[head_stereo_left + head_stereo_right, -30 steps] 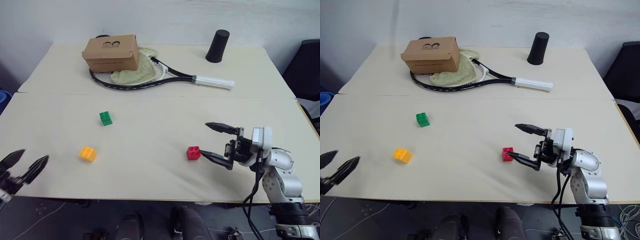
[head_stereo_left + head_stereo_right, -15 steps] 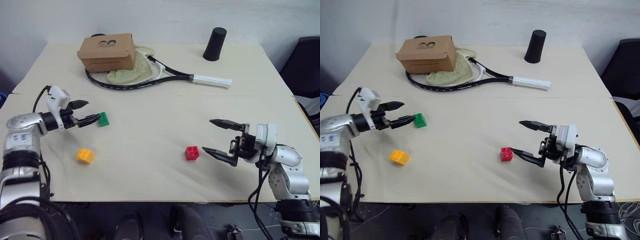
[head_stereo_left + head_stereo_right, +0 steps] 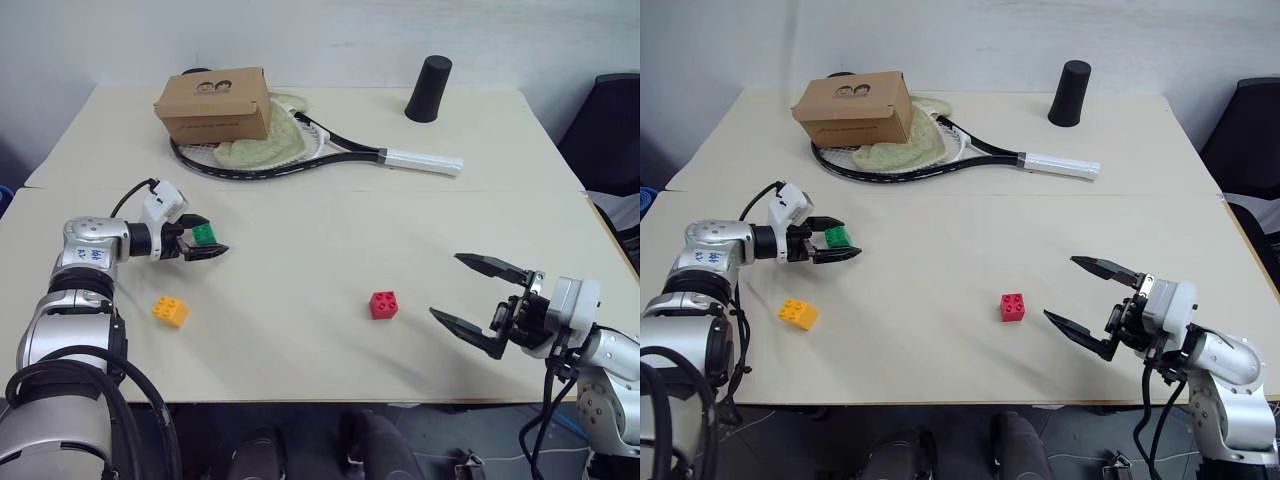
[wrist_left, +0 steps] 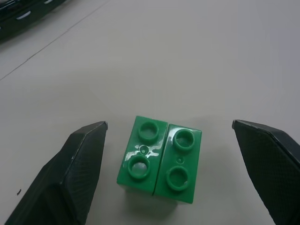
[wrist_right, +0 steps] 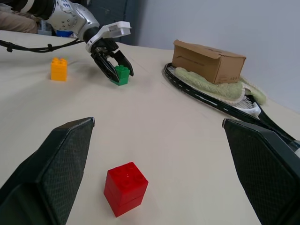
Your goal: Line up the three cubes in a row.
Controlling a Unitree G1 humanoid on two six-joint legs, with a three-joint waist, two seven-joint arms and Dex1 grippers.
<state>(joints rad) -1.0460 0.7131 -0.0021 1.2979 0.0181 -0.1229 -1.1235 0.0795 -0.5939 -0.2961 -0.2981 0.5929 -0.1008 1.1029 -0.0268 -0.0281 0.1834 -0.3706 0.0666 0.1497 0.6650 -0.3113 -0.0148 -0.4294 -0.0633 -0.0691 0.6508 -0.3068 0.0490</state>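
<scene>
Both jaws stand wide open, and neither holds anything. Your left gripper point(image 3: 205, 243) straddles the green cube point(image 4: 160, 159), one finger point(image 4: 70, 173) on each side with clear table showing between pad and plastic, so nothing touches yet. Your right gripper point(image 3: 478, 305) hangs near the front right corner of the table point(image 3: 300, 210), apart from the red cube point(image 3: 384, 304), which sits alone toward the front edge, a little right of the middle.

The green cube lies on the left half of the table, about midway between the front and back edges. The orange-yellow cube point(image 3: 171, 310) sits nearer the front edge and a bit closer to the left edge than the green one.

The step in hand looks like the grasp on the green cube. To do it well, note that the cube sits slightly skewed between your fingers and closer to one of them: centre the gripper and square the pads to the flat side faces before closing, or the cube may twist or pop out. Close low on the body, below the studs. Lift it clear before carrying it toward whichever line you choose. The red and orange-yellow cubes already lie roughly along the front edge, so bringing green between them would probably make the shortest row.
</scene>
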